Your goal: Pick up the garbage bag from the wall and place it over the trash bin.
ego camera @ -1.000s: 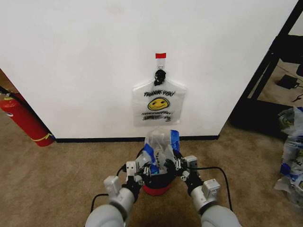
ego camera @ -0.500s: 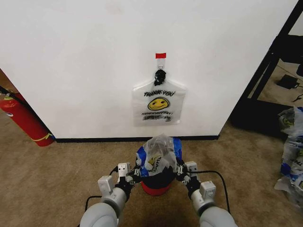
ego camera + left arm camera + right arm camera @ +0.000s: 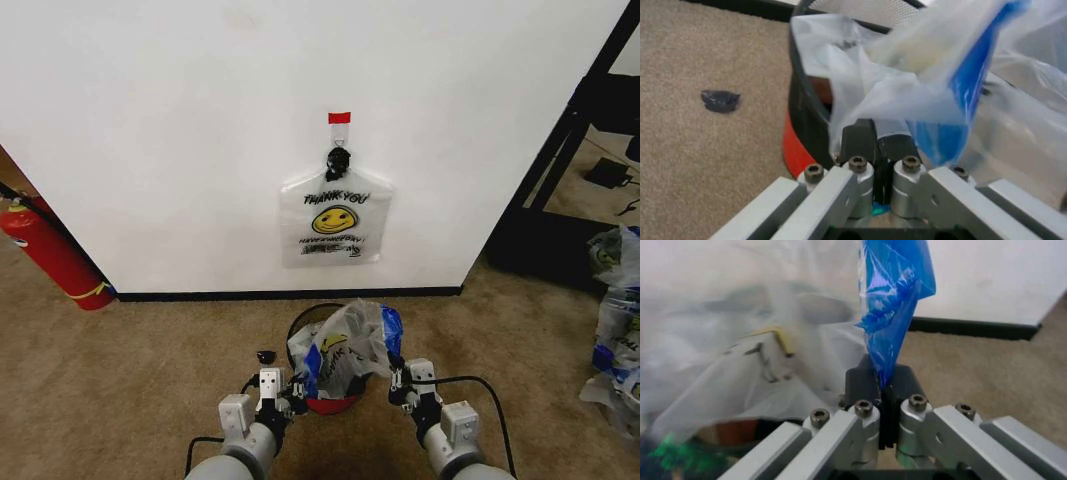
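garbage bag (image 3: 345, 345) rim pinched in left gripper (image 3: 875, 142) and right gripper (image 3: 884, 382) fingers, over trash bin (image 3: 330, 402)

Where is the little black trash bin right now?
In the head view the trash bin stands on the carpet just below the bag hanging on the wall, between the left gripper and right gripper, which pinch the garbage bag over it.

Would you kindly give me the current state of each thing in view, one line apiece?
garbage bag: held at the bin's mouth, pinched on both sides.
trash bin: upright, far rim uncovered.
left gripper: shut on the bag.
right gripper: shut on the bag's blue strip.
second bag: hanging on the wall hook.
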You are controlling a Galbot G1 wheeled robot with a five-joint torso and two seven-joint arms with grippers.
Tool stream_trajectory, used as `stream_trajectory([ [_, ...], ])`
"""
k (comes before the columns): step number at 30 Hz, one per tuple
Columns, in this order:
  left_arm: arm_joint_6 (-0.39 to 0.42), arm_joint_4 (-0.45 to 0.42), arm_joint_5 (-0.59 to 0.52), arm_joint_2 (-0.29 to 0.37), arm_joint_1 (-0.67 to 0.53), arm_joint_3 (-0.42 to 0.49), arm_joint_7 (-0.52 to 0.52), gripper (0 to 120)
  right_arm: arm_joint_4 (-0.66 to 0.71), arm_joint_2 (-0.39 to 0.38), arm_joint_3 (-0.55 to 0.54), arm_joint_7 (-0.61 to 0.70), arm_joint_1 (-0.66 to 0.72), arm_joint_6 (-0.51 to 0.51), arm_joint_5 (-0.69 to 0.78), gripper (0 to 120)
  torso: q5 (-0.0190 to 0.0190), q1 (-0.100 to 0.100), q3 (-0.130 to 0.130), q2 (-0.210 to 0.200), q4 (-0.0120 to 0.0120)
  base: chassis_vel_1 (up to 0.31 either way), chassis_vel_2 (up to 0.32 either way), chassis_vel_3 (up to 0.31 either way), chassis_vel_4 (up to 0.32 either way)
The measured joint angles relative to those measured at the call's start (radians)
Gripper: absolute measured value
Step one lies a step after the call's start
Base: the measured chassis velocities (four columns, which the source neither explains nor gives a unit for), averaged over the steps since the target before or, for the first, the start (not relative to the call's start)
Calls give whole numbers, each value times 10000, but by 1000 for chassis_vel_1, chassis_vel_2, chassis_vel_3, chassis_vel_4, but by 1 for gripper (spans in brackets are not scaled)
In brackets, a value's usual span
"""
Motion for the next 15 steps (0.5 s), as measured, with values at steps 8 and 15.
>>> stream_trajectory([
  [8, -35, -162, -87, 368, 292, -201, -69, 0, -130, -29, 125, 629, 293, -699, 763, 0, 0, 0, 0, 0, 0, 0, 0, 0, 0],
  [15, 138, -783, -160, 663, 630, -343, -219, 0, 176, -205, 180, 924, 337, -1295, 987, 0, -1, 0, 0, 0, 0, 0, 0, 0, 0],
])
